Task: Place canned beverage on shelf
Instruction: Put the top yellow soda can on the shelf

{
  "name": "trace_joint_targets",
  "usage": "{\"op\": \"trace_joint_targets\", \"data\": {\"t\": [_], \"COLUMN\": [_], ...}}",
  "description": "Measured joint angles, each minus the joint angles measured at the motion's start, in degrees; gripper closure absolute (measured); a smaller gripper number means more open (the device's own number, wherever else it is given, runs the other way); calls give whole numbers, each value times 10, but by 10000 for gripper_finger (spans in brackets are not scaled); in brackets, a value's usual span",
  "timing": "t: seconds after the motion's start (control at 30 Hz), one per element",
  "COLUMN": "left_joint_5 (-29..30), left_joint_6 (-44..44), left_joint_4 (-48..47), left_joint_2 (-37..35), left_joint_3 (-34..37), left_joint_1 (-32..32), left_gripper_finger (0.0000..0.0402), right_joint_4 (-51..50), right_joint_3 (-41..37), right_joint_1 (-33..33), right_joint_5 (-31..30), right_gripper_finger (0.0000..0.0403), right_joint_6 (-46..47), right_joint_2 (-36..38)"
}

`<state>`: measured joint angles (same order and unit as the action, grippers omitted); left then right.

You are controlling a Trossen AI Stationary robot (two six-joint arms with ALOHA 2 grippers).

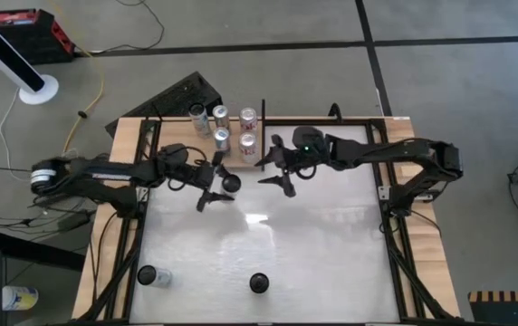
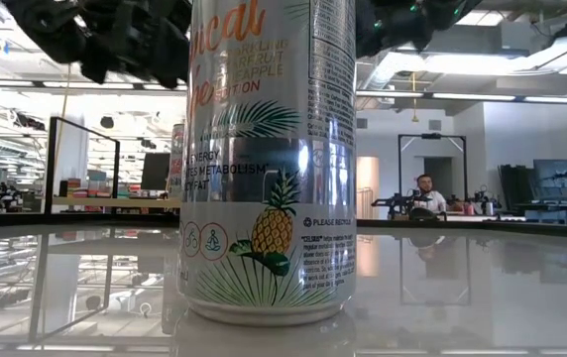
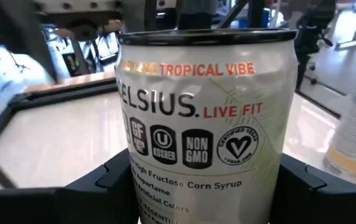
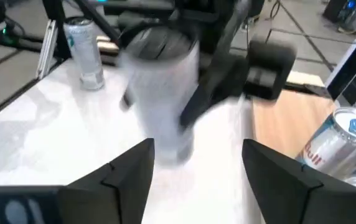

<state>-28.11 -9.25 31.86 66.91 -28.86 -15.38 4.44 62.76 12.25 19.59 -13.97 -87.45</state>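
A: Where is the can (image 1: 230,182) placed?
B: Upright near the worktop's far edge, just short of the shelf (image 1: 232,136), between the two arms.
A: Which is nearer?
B: The left gripper (image 1: 214,181); its fingers (image 3: 91,190) are seen closed round the can's body, long axis vertical.
A: Right gripper (image 1: 275,171)?
B: Spread, empty, just beside; can lies ahead of it.

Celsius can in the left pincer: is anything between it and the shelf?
Nothing visible blocks it. The left pincer holds the Celsius can beside the shelf; five cans stand farther along, and the right pincer is open, off to the side.
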Motion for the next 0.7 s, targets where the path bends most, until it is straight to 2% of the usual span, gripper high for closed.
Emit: {"op": "trace_joint_targets", "data": {"t": [0.13, 0.4, 0.57, 0.7], "left_joint_5": [41, 146, 196, 204], "left_joint_6": [-25, -62, -57, -44], "left_joint_4": [-102, -249, -228, -190], "left_joint_2": [-72, -200, -278, -329], "left_joint_3": [-1, 2, 61, 112], "left_joint_1": [0, -1, -29, -71], "left_gripper_finger": [172, 172, 172, 172], "right_joint_4": [-43, -47, -39, -36], "right_joint_3": [0, 0, 0, 0], "right_joint_1": [0, -1, 0, -1], "right_joint_5": [-17, -19, -19, -17], "right_gripper_finger": [138, 138, 138, 138], "right_joint_6": [-9, -15, -15, -15], "right_joint_2": [18, -2, -19, -27]}}
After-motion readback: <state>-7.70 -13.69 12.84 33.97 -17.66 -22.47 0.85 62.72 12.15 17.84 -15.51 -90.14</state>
